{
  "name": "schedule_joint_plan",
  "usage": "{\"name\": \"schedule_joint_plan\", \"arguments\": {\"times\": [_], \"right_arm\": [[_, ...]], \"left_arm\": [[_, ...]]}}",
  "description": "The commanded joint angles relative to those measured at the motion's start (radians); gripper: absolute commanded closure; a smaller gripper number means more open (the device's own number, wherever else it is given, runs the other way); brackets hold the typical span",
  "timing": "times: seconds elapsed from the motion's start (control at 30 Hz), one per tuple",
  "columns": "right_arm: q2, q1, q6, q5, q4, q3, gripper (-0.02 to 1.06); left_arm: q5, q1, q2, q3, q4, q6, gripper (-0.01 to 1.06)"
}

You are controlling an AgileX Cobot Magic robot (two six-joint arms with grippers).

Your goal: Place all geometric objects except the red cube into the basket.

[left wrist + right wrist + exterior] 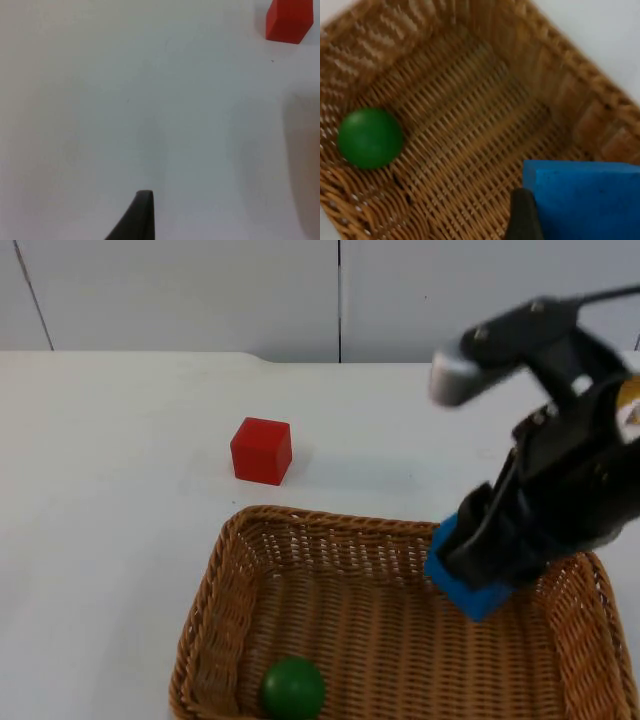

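The fingers of the right gripper [487, 558] are clamped on a blue block [462, 580], and in the top view they hold it above the far right part of the wicker basket [215, 580], just inside the far rim, with the block tilted and clear of the woven floor as far as one can judge. In the same view a green ball [293, 687] already lies in the basket's near left corner, and the red cube [261, 450] sits on the white table [100, 500] beyond the basket, apart from its rim. In the left wrist view a single black fingertip [136, 217] of the left gripper hangs over bare table, with the red cube [289, 20] off to one side; whether its fingers are wide or narrow I cannot tell, and that arm appears to be waiting. In the right wrist view the blue block [582, 200] sits against one black finger [522, 215], and beneath it lie the basket floor [470, 125] and the green ball [370, 137], well apart from the block. The step in hand looks like the delivery of the blue block, the last piece to go in that I can see, since the cube is meant to stay out. The next move calls for a short descent over the open weave, then a release with the block well inside the rim, so that it neither catches the wall nor rolls the ball.
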Motion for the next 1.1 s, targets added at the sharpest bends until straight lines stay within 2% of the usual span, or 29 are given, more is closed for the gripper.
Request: {"name": "schedule_joint_plan", "arguments": {"times": [0.0, 0.1, 0.13, 0.27, 0.3, 0.37, 0.43, 0.53, 0.63, 0.77, 0.8, 0.9, 1.0, 1.07], "right_arm": [[0.052, 0.001, 0.000, -0.042, -0.005, 0.005, 1.04], [0.131, 0.001, -0.004, -0.073, -0.005, 0.005, 0.95], [0.131, 0.001, -0.004, -0.073, -0.005, 0.005, 0.95], [0.177, 0.001, -0.004, -0.089, -0.005, 0.005, 0.63], [0.177, 0.001, -0.004, -0.089, -0.005, 0.005, 0.63], [0.177, 0.001, -0.004, -0.089, -0.005, 0.005, 0.42], [0.172, 0.001, -0.004, -0.090, -0.002, 0.005, 0.28], [0.151, 0.001, -0.004, -0.087, -0.002, 0.005, 0.22], [0.084, 0.001, -0.004, -0.067, 0.011, 0.005, 0.21], [-0.125, 0.001, -0.004, -0.037, 0.016, 0.005, 0.21], [-0.125, 0.001, -0.004, -0.037, 0.016, 0.005, 0.21], [-0.321, 0.001, -0.004, -0.029, 0.016, 0.005, 0.21], [-0.511, 0.001, -0.033, 0.020, 0.013, 0.005, 0.21], [-0.570, 0.001, -0.048, 0.043, 0.013, 0.005, 0.21]], "left_arm": [[-0.009, 0.002, -0.006, 0.004, 0.006, -0.005, 0.00], [-0.009, 0.002, -0.006, 0.004, 0.008, -0.005, 0.00], [-0.009, 0.002, -0.006, 0.004, 0.008, -0.005, 0.00], [-0.009, 0.002, -0.006, 0.004, 0.010, -0.005, 0.00], [-0.009, 0.002, -0.006, 0.004, 0.010, -0.005, 0.00], [-0.011, 0.002, -0.006, 0.004, 0.010, -0.005, 0.00], [-0.011, 0.002, -0.006, 0.004, 0.012, -0.005, 0.00], [-0.011, 0.002, -0.006, 0.004, 0.014, -0.005, 0.00], [-0.011, 0.002, -0.006, 0.004, 0.022, -0.005, 0.00], [-0.013, 0.002, -0.006, 0.004, 0.029, -0.005, 0.00], [-0.013, 0.002, -0.006, 0.004, 0.029, -0.005, 0.00], [-0.019, 0.002, -0.006, 0.004, 0.029, -0.005, 0.00], [-0.027, 0.002, -0.006, 0.004, 0.029, -0.005, 0.00], [-0.027, 0.002, -0.006, 0.004, 0.029, -0.005, 0.00]]}}
